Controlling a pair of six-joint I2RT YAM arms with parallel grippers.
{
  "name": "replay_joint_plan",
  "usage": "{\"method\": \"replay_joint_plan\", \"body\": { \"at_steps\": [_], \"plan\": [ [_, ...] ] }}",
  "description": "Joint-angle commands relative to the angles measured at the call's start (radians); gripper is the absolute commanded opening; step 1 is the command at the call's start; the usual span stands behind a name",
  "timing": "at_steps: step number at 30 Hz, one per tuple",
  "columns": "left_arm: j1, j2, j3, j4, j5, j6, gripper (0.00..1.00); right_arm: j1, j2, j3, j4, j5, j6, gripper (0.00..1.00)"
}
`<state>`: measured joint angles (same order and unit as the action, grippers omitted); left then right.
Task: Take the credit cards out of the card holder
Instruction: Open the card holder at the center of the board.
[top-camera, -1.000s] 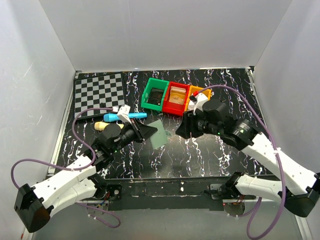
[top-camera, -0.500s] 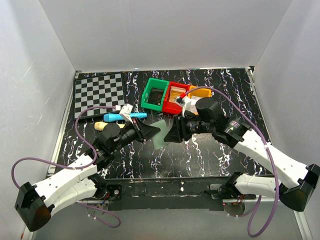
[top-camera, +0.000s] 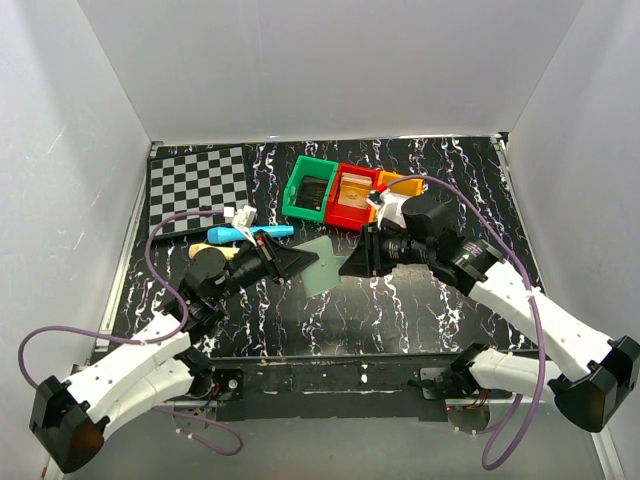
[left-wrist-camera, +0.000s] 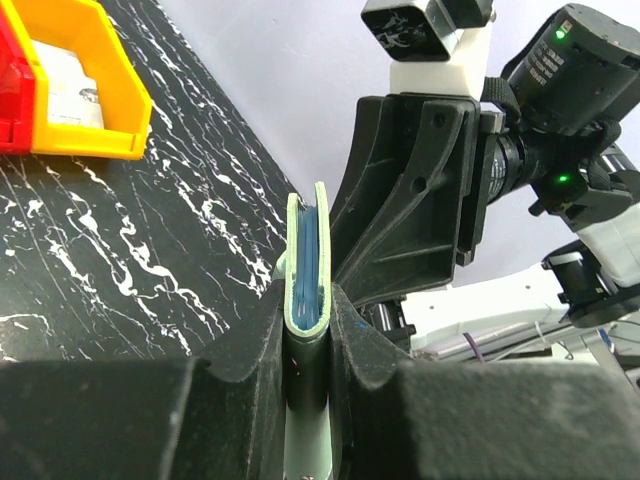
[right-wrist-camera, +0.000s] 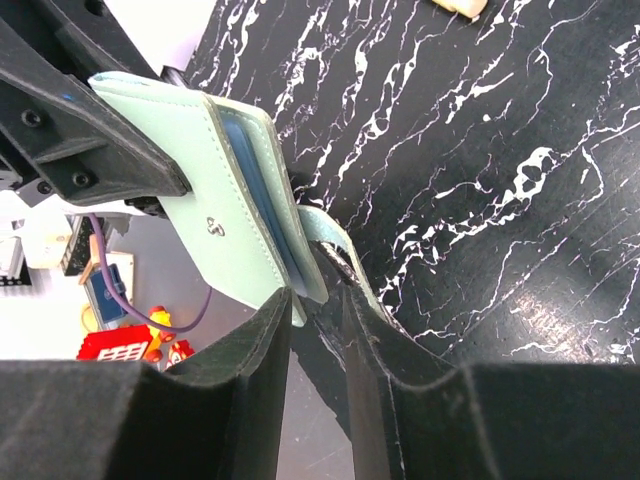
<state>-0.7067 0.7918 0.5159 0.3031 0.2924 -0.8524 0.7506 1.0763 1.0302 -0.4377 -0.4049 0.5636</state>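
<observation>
The left arm (top-camera: 150, 350) reaches forward and inward to the card holder (left-wrist-camera: 306, 262). The left gripper (left-wrist-camera: 307, 330) is clamped on the holder's near edge. The right arm (top-camera: 520, 300) extends leftward to the holder's opposite side. The right gripper (right-wrist-camera: 318, 295) has its fingers drawn narrow, not yet closed on the holder's lower corner and tab.

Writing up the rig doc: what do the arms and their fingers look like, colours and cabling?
The left arm and right arm have white link shells with black joints and black end blocks. A purple cable loops along each. The left gripper and right gripper are matte black, with broad wedge-shaped fingers. Green LEDs glow on the right wrist.
</observation>
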Motion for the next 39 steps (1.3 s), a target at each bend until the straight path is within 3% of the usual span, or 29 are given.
{"method": "replay_joint_plan", "body": {
  "at_steps": [1,5,11,17,27,39],
  "plan": [
    [0.029,0.012,-0.011,0.115,0.132,-0.023,0.00,-0.019,-0.042,-0.010,0.082,-0.041,0.027,0.36],
    [0.079,0.056,-0.063,0.282,0.272,-0.092,0.00,-0.026,-0.062,-0.012,0.113,-0.068,0.045,0.43],
    [0.164,0.207,-0.103,0.675,0.488,-0.281,0.00,-0.051,-0.075,-0.036,0.163,-0.130,0.088,0.48],
    [0.173,0.308,-0.102,0.907,0.559,-0.396,0.00,-0.057,-0.081,-0.058,0.198,-0.157,0.113,0.50],
    [0.176,0.369,-0.108,1.077,0.594,-0.473,0.00,-0.083,-0.102,-0.094,0.260,-0.190,0.148,0.54],
    [0.181,0.382,-0.116,1.074,0.579,-0.476,0.00,-0.120,-0.162,-0.153,0.340,-0.210,0.203,0.57]
  ]
}}
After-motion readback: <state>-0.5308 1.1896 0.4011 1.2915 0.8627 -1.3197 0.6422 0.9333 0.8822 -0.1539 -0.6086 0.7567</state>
